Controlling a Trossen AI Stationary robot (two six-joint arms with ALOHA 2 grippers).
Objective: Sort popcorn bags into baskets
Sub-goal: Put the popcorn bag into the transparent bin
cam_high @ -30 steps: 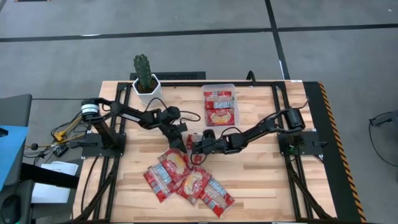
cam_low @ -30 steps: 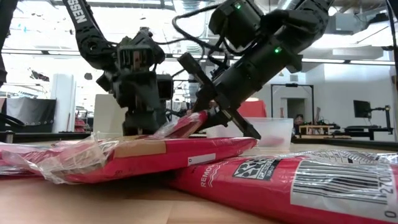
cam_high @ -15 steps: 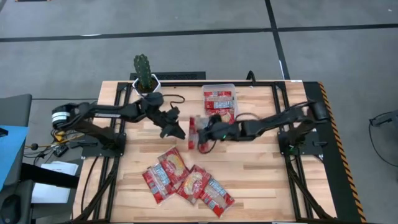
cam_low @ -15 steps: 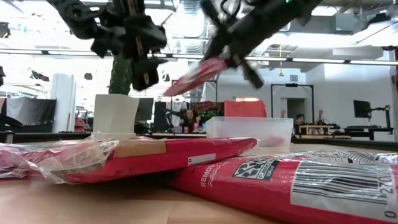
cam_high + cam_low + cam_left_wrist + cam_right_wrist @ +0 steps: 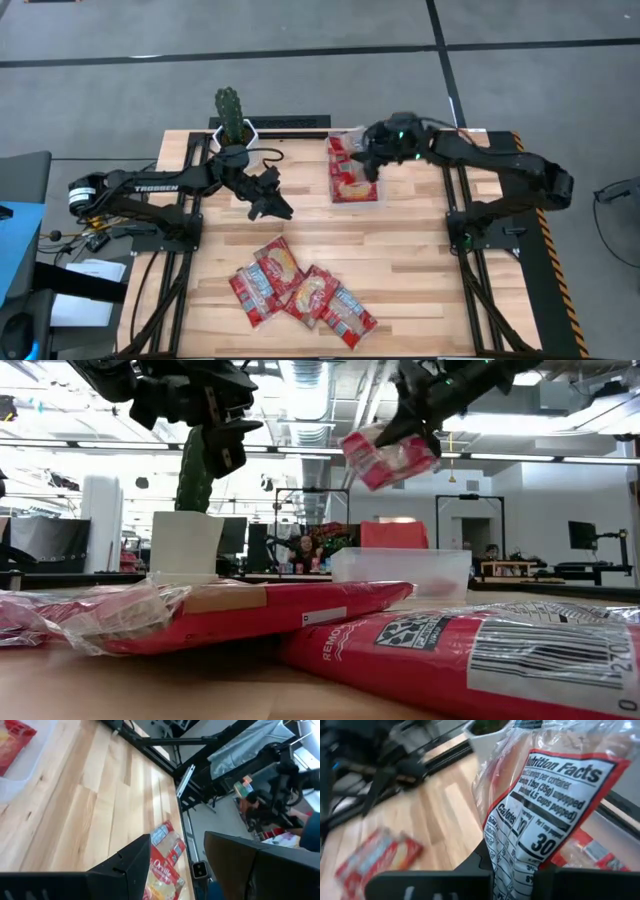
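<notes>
Several red popcorn bags (image 5: 300, 295) lie in a loose, overlapping pile near the table's front edge, and fill the foreground of the low view (image 5: 300, 610). The clear basket (image 5: 379, 196) stands at the far middle with red bags (image 5: 352, 185) lying in it. My right gripper (image 5: 364, 158) hangs above the basket, shut on one popcorn bag (image 5: 388, 457). My left gripper (image 5: 276, 207) is open with nothing in it, raised over bare wood left of the basket. My right gripper pinches the popcorn bag between its two fingers at one end of its label side (image 5: 516, 870). The fingers come from the table's right, slanting down. The bag sticks out beyond them, tilted, lifted clear above the basket (image 5: 400, 570).
A white pot with a cactus (image 5: 233, 125) stands at the far left of the table, close behind my left arm. Black frame rails (image 5: 455, 200) run along the table's sides. Bare wood lies between the basket and the pile.
My right gripper has lifted the popcorn bag off the middle of the table, carried it up and toward the far edge until it is above the basket, and rolled its wrist on the way. My left gripper has risen and drawn back a little toward the left, staying open.
</notes>
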